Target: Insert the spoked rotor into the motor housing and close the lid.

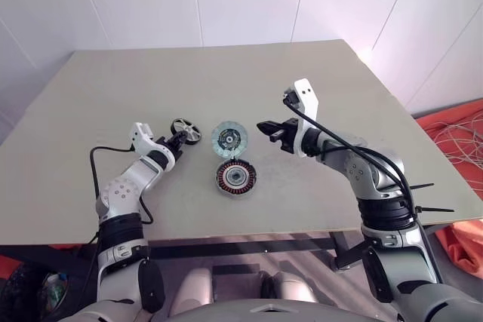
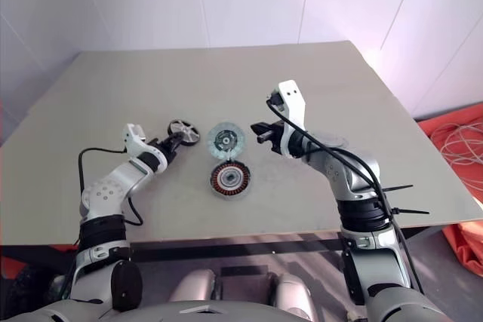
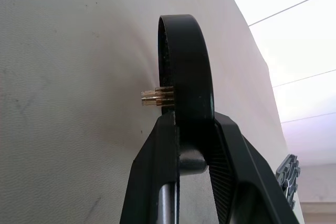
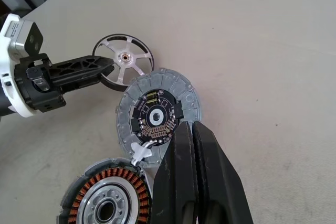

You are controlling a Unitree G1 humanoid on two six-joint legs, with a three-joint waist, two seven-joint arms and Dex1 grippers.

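Left fingers (image 1: 175, 141) pinch rotor (image 1: 186, 130) rim, disc on edge; housing (image 1: 236, 177) lies right and nearer. Right fingers (image 1: 269, 128) clenched, empty.

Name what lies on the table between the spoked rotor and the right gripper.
The lid lies flat between the spoked rotor and the right gripper, as the left eye view shows. The motor housing sits nearer the robot, off that line.

The motor housing (image 4: 107, 200) is cut off by the right wrist view's edge. The left end effector's fingers (image 3: 163, 171) cover the spoked rotor's (image 3: 186, 93) lower rim, and its face is hidden edge-on in the left wrist view.
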